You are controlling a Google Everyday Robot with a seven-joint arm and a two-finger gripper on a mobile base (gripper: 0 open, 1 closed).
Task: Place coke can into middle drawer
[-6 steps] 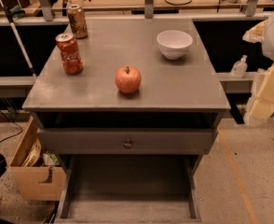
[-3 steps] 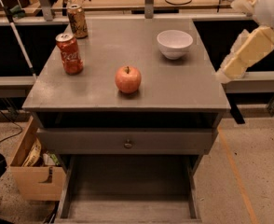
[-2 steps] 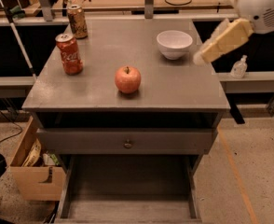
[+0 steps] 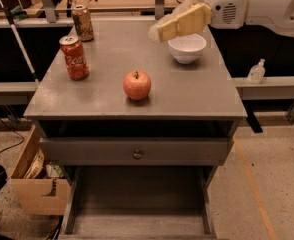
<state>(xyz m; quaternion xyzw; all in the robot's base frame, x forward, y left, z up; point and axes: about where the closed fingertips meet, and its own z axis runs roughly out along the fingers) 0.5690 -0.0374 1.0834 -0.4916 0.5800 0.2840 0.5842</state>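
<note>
The coke can, red with white script, stands upright at the left of the grey cabinet top. The middle drawer is pulled out at the bottom of the view and its bare grey floor shows nothing in it. My gripper, cream-coloured on a white arm, hovers above the back right of the top, just left of and above a white bowl, well to the right of the coke can. It holds nothing that I can see.
A brown-gold can stands behind the coke can. A red apple sits mid-top and a white bowl at back right. A drawer front with a brass knob is closed above the open drawer. A cardboard box sits on the floor at left.
My arm has swung in from the right side of the cabinet and leftward, and the gripper is now over the top beside the bowl. The cans, apple and bowl have not moved.
</note>
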